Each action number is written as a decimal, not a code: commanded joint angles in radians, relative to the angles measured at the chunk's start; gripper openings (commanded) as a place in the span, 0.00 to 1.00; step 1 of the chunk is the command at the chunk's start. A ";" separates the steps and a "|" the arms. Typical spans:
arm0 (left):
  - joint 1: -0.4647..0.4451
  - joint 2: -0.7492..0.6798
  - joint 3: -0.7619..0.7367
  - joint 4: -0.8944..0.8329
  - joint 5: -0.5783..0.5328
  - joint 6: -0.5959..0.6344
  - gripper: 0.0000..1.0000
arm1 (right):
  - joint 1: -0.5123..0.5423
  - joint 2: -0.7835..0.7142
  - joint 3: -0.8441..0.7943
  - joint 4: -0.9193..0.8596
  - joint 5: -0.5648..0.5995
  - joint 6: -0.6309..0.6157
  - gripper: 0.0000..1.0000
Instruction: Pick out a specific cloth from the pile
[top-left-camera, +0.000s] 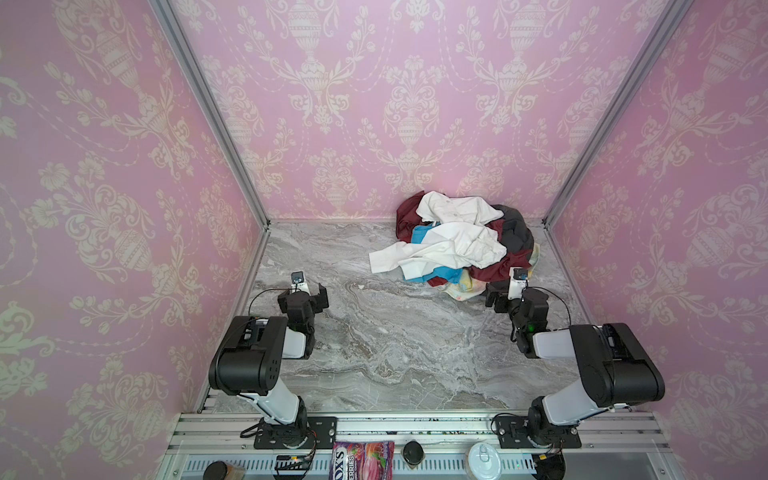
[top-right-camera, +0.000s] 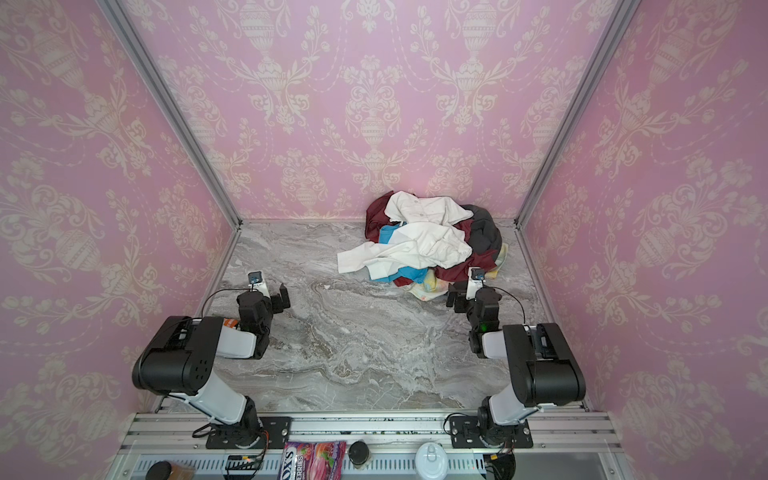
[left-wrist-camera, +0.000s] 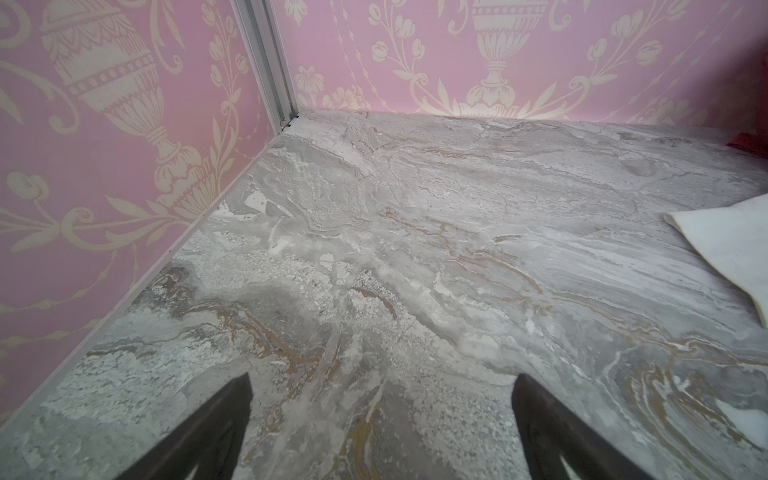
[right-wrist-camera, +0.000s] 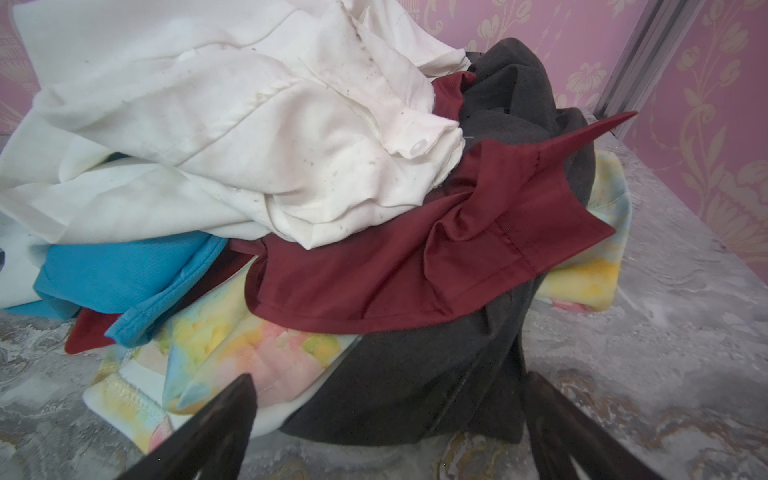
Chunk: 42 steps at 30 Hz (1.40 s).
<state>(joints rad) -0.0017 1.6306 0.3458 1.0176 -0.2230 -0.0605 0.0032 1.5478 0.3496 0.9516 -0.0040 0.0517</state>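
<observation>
Looks like only the reach-in step is underway: left tool (left-wrist-camera: 382, 415) and right tool (right-wrist-camera: 386, 415) are spread wide and empty, the cloth (right-wrist-camera: 124, 270) is pinned low in the pile (top-left-camera: 457, 241) under white shirts (right-wrist-camera: 249, 124), so its loose hem probably needs pinching next.

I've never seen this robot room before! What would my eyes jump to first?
First, the pile of clothes at the back, right of centre, of the table, white shirts on top and the bright blue cloth peeking out underneath. Then the pink wallpaper with cream urns. The left arm and right arm sit nearer, jaws open and empty.
</observation>
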 joint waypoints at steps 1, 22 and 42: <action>0.008 0.006 0.002 0.016 0.016 0.025 0.99 | 0.003 0.000 0.012 0.003 -0.007 -0.007 1.00; 0.008 0.007 0.004 0.007 0.007 0.016 0.99 | 0.003 -0.001 0.012 0.003 0.000 -0.007 1.00; -0.007 -0.015 0.017 -0.031 -0.025 0.028 0.99 | 0.006 -0.064 0.001 -0.031 0.021 -0.003 1.00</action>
<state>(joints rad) -0.0032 1.6306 0.3466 1.0130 -0.2241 -0.0601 0.0032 1.5311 0.3492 0.9356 -0.0002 0.0517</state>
